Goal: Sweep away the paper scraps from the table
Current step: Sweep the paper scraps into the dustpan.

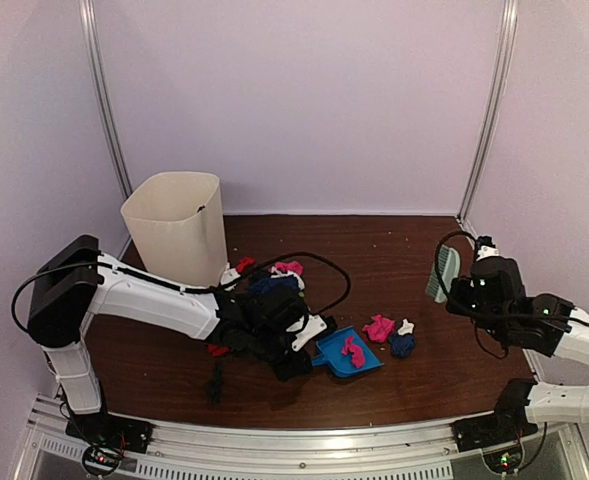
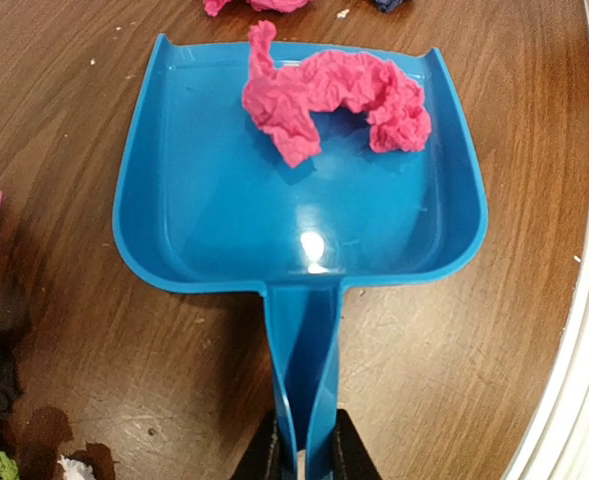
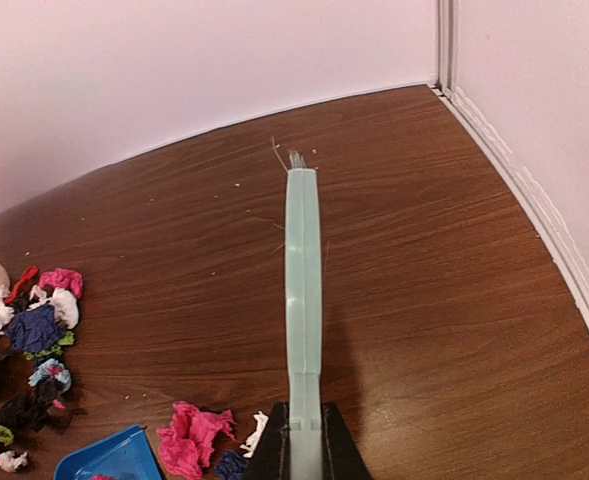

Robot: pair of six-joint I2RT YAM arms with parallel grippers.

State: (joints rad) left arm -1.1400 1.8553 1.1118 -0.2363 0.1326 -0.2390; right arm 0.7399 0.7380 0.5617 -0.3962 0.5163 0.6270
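Observation:
My left gripper (image 2: 304,458) is shut on the handle of a blue dustpan (image 2: 224,200) that lies flat on the table (image 1: 394,250). One crumpled pink paper scrap (image 2: 334,95) rests in the pan. Just past the pan's (image 1: 346,357) mouth lie pink (image 1: 379,328), white (image 1: 405,326) and dark blue (image 1: 402,344) scraps. A mixed pile of scraps (image 1: 274,278) sits behind my left arm, also in the right wrist view (image 3: 34,330). My right gripper (image 3: 304,450) is shut on a pale green brush (image 3: 304,300), held above the table at the right (image 1: 441,273).
A cream waste bin (image 1: 179,225) stands at the back left, close to the scrap pile. A red scrap (image 1: 217,350) and a black one (image 1: 215,380) lie near my left arm. A silver rail (image 1: 304,435) runs along the front edge. Walls close the back and the right.

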